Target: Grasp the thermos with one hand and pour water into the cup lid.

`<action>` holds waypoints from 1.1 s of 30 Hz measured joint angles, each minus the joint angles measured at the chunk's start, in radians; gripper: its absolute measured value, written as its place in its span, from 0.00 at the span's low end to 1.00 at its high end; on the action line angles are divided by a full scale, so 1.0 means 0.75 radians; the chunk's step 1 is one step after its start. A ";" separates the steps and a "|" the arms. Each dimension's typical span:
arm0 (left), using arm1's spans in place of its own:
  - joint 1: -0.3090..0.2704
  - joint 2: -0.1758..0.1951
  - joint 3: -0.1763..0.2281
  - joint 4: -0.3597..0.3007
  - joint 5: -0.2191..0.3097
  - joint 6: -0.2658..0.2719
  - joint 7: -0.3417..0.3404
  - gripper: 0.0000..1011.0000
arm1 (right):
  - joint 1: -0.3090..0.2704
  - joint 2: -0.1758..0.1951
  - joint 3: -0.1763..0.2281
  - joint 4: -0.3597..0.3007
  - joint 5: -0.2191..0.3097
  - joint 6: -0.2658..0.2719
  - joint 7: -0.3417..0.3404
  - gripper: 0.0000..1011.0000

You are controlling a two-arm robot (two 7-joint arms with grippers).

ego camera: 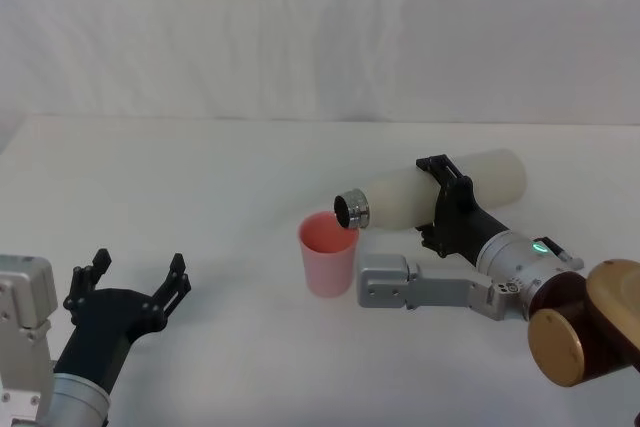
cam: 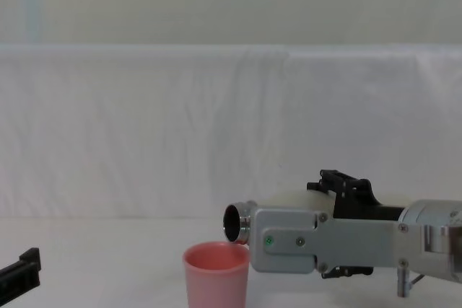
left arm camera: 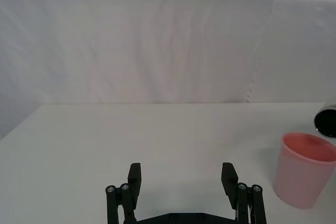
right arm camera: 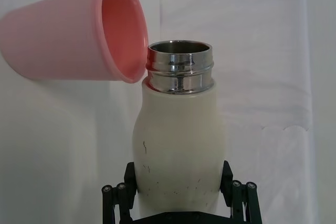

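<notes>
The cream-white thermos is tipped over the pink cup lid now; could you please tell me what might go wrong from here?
1. The cream-white cylindrical thermos lies near horizontal in the right gripper. Its steel neck sits over the near rim of the salmon-pink plastic cup lid, not its middle, so water may spill onto the white table.
2. The neck is close to the rim and could tip the light cup.
3. The open left gripper hangs apart and cannot steady it.

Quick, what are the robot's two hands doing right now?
Left gripper: open, holding nothing, low over the table.
Right gripper: shut on the thermos, tipping its steel mouth over the cup lid.
</notes>
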 joint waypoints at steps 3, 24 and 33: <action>0.000 0.000 0.000 0.000 0.000 0.000 0.000 0.99 | 0.004 0.002 -0.001 0.000 -0.004 0.000 0.002 0.94; 0.000 0.000 0.000 0.000 0.000 0.000 0.000 0.99 | 0.024 0.007 -0.017 0.005 -0.030 0.000 0.011 0.94; 0.000 0.000 0.000 0.000 0.000 0.000 0.000 0.99 | 0.028 0.008 -0.021 0.006 -0.035 -0.001 0.011 0.94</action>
